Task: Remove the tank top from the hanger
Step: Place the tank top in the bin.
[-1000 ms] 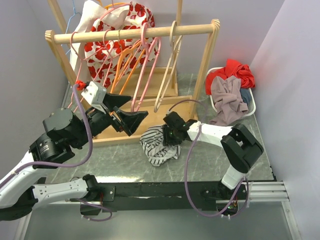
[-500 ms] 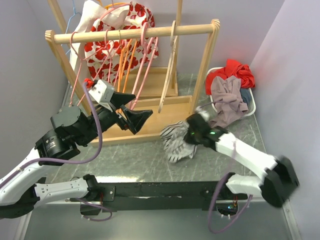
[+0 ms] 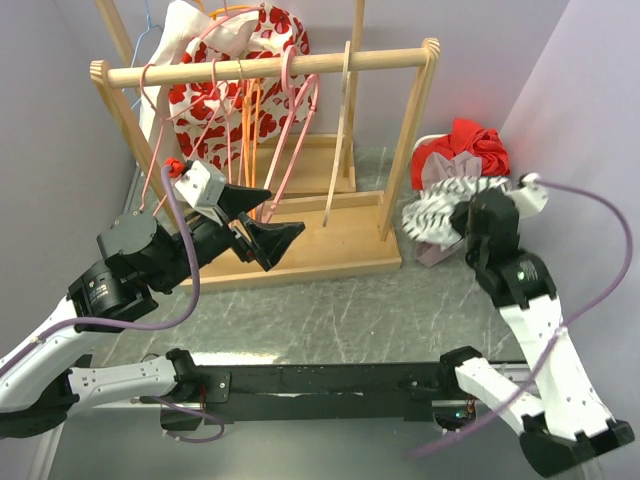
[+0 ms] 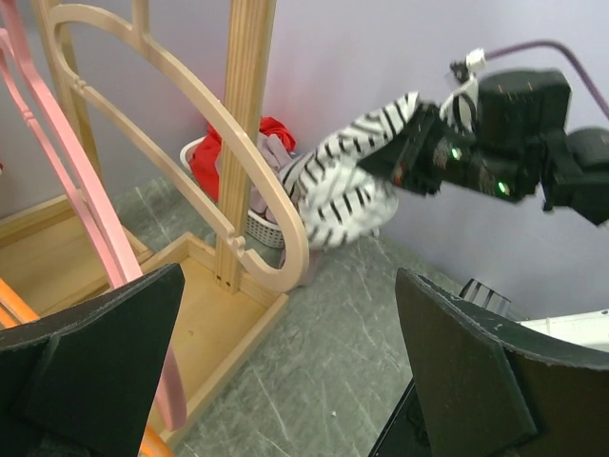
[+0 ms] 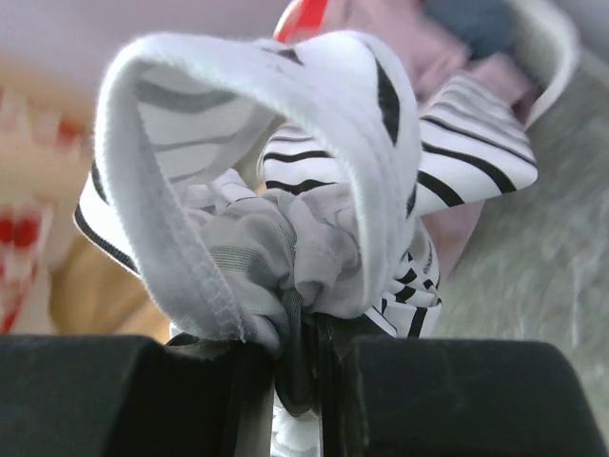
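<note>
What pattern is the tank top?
The tank top is white with black stripes, clearest in the right wrist view.

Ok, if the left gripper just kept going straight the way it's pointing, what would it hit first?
Most likely the pale wooden hanger: in the wrist view it curves across the gap ahead of the open left gripper, with the rack post just behind it. Depth is unclear, though.
</note>
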`<control>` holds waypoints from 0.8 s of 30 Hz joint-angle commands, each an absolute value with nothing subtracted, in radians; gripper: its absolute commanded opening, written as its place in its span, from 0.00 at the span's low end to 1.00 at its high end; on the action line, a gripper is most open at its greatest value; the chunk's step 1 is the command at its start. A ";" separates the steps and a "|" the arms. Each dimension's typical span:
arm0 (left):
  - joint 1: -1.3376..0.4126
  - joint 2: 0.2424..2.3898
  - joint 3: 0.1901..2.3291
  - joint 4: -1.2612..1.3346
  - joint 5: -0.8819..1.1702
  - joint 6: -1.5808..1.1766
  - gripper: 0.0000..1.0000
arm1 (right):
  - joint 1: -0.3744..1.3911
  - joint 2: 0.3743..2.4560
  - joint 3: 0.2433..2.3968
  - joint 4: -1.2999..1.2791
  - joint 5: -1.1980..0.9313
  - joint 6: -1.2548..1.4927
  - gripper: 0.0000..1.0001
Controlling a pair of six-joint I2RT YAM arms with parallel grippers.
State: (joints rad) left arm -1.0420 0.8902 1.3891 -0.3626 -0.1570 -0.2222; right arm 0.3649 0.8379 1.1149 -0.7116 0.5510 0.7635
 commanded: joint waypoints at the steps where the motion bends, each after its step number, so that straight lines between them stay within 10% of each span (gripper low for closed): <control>1: -1.045 0.903 1.408 -0.345 -0.140 -0.213 0.99 | 0.206 0.992 1.261 -0.563 0.583 0.733 0.00; 19: -1.045 0.907 1.446 -0.405 -0.149 -0.249 0.99 | -0.044 1.717 1.694 -0.534 0.488 0.847 0.01; 20: -1.045 0.910 1.454 -0.416 -0.153 -0.247 0.99 | -0.051 1.688 1.648 -0.505 0.473 0.847 0.06; 22: -1.045 0.926 1.463 -0.446 -0.155 -0.247 1.00 | -0.063 1.646 1.493 -0.387 0.410 0.851 0.77; 24: -1.046 0.945 1.480 -0.463 -0.143 -0.252 0.99 | -0.072 1.585 1.401 -0.329 0.396 0.844 1.00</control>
State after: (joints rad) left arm -1.0420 0.9211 1.4254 -0.4328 -0.1547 -0.2485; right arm -0.0536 1.7168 1.5368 -0.4622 0.4305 0.8257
